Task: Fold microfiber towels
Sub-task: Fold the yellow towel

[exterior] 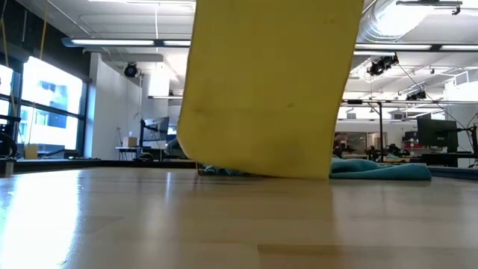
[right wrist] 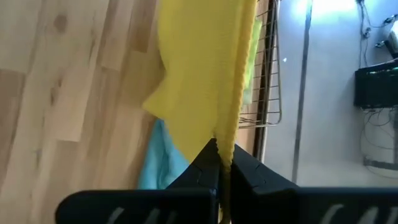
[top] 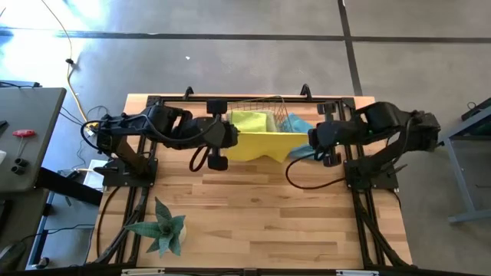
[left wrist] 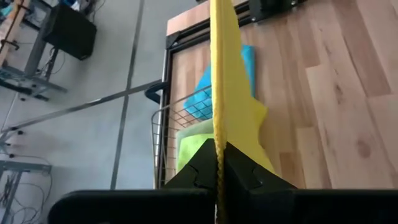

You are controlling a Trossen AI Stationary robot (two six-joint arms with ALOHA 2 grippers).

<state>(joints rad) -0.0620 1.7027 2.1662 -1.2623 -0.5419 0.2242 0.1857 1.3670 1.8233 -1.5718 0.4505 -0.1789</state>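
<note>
A bright yellow microfiber towel (top: 259, 142) hangs spread between my two grippers over the far half of the table, in front of a copper wire basket (top: 265, 107). My left gripper (left wrist: 218, 177) is shut on its left upper end and my right gripper (right wrist: 222, 171) on its right upper end. In the low view the yellow towel (exterior: 269, 90) hangs as a flat sheet. A light blue towel (exterior: 381, 170) lies crumpled on the table behind it. A lime green towel (left wrist: 189, 140) lies in the basket. My left gripper pinches the yellow towel's upper edge (left wrist: 217, 149) between its two fingers (left wrist: 199, 171), slanting down from the table's left. The cloth runs away from the fingers edge-on and hangs below. Whether its lower edge (exterior: 254, 173) touches the table, I cannot tell. My right gripper pinches the towel's upper edge at the opposite end (right wrist: 225, 134) between its two fingers (right wrist: 249, 174), slanting down from the table's right. The cloth hangs below the fingers with a slight sag between the two holds.
The wire basket stands at the table's far edge, with blue cloth (left wrist: 208, 93) beside it. A spiky green plant (top: 163, 226) stands near the front left corner. Dark arm frames (top: 126, 172) run along both sides of the wooden table (top: 268, 215).
</note>
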